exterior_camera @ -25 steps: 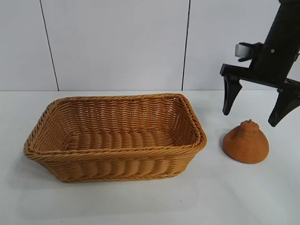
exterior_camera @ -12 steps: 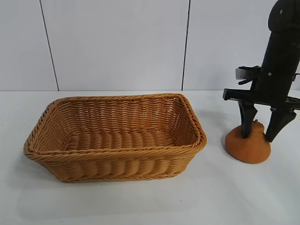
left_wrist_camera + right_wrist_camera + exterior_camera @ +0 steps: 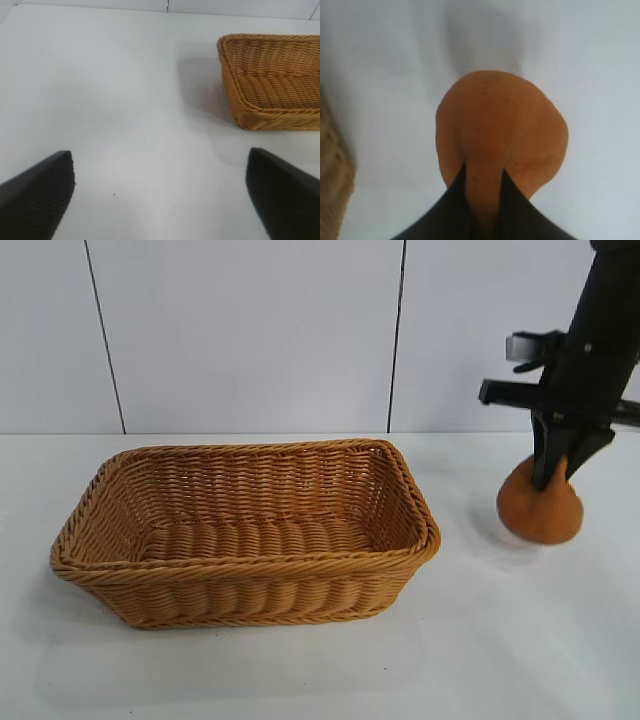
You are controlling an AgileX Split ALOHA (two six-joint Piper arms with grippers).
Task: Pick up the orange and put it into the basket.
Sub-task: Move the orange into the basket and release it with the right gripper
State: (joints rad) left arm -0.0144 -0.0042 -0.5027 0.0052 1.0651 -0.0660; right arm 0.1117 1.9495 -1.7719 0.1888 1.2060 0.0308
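Right hand is clenched on the nub of the orange, holding it clear of the desk just right of the basket, while the left hand hovers released over bare desk beside the basket.

White table, matte, a couple of tiny dark specks on it in the left wrist view. Behind it a white panelled wall with two thin dark vertical seams, meeting the table's back edge.
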